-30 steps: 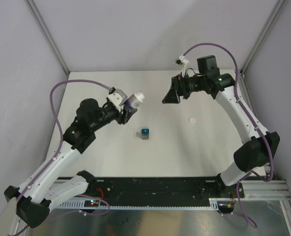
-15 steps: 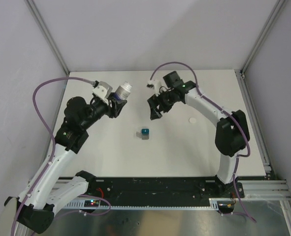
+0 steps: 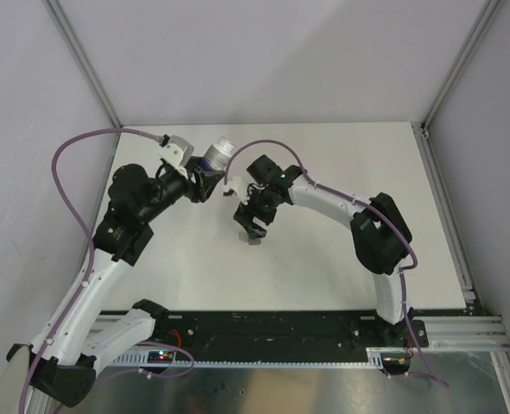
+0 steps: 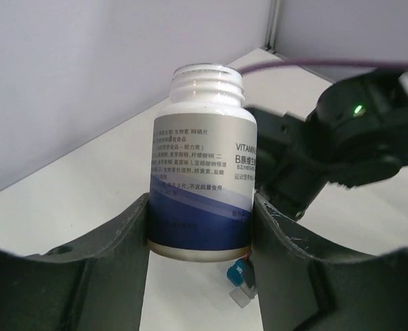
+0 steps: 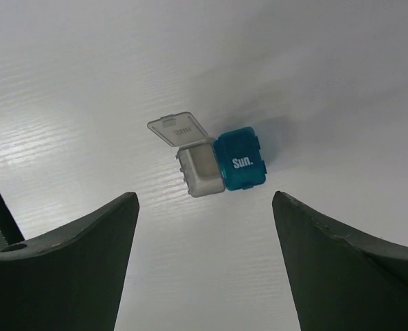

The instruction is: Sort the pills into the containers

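The containers (image 5: 221, 167) are a tiny joined pair on the table: a grey cube with its lid flipped open and a teal-blue cube marked "Sun.", lid shut. My right gripper (image 5: 205, 200) is open and empty, hovering just above them with a finger on either side; in the top view it (image 3: 250, 222) hides most of the pair (image 3: 254, 241). My left gripper (image 4: 200, 207) is shut on a white uncapped bottle (image 4: 200, 158) with a blue band, held above the table to the back left (image 3: 220, 153). No pills show.
The right arm's black wrist (image 4: 342, 138) sits close by, to the right of the bottle. White enclosure walls (image 3: 263, 60) and metal frame posts bound the table. The containers also show below the bottle (image 4: 241, 279).
My right arm swung from the back right leftward and down, ending over the containers. My left arm drew the bottle a little back and to the left.
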Controlling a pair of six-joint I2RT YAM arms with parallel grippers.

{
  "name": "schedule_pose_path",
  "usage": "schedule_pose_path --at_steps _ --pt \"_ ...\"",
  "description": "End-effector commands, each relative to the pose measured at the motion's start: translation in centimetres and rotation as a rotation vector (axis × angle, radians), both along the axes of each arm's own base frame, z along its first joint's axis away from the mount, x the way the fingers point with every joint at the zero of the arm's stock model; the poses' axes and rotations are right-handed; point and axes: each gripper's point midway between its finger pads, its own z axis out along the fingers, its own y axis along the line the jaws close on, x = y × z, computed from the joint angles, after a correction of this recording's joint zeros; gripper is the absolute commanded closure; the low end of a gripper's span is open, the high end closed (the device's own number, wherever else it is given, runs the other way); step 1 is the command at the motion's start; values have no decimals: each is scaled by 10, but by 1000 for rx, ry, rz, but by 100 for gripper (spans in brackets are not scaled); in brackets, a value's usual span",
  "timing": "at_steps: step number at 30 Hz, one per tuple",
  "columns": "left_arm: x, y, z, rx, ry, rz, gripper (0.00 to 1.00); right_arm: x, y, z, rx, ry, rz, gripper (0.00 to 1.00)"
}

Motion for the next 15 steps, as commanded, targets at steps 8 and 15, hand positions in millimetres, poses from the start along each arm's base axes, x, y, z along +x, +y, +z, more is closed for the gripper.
schedule_pose_path --at_steps 8,15 --pt "-8 -4 37 -55 -52 -41 100 4 30 -28 -71 -126 92 16" --pt "-8 -4 39 -55 -54 -41 100 12 44 -28 -74 -173 91 17"
